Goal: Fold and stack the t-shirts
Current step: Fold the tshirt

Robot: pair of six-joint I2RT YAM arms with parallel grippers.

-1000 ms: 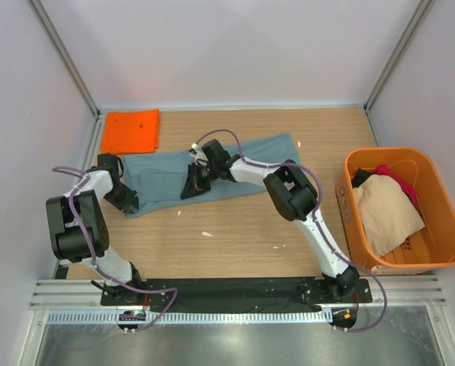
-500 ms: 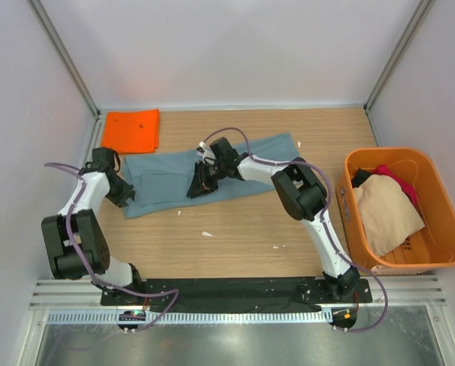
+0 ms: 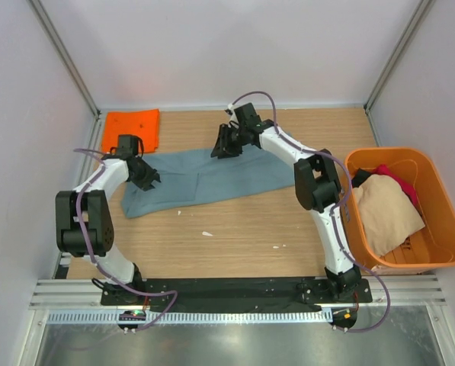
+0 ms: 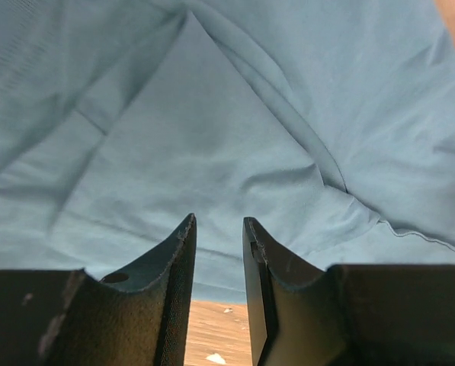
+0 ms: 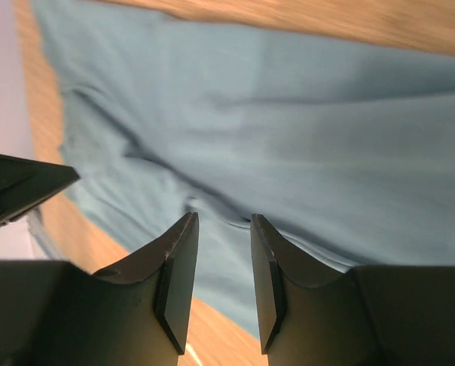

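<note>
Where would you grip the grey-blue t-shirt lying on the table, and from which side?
The grey-blue t-shirt lies flat as a long strip on the table, so only an edge gives fingers a lip. Probably pinch its far long edge, coming down from above.

Bright, even, diffuse light falls from overhead in the top view. The pale wooden table (image 3: pixel 242 229) carries only short, soft shadows close under the white and black robot arms (image 3: pixel 284 149). The white enclosure walls (image 3: pixel 227 53) take a faint lilac cast with no hot spots, and the brushed metal strip (image 3: pixel 227 347) at the near edge gives a dull sheen. That view is sharp throughout. In the left wrist view the large dusty grey-blue cloth t-shirt (image 4: pixel 235 130) is fairly crisp, its creases softly shaded, while the left gripper (image 4: pixel 217 221) is a dark, underexposed shape. Motion blur smears cloth and wood in the right wrist view; the right gripper (image 5: pixel 223 217) looks sharper-edged, equally dark.
</note>
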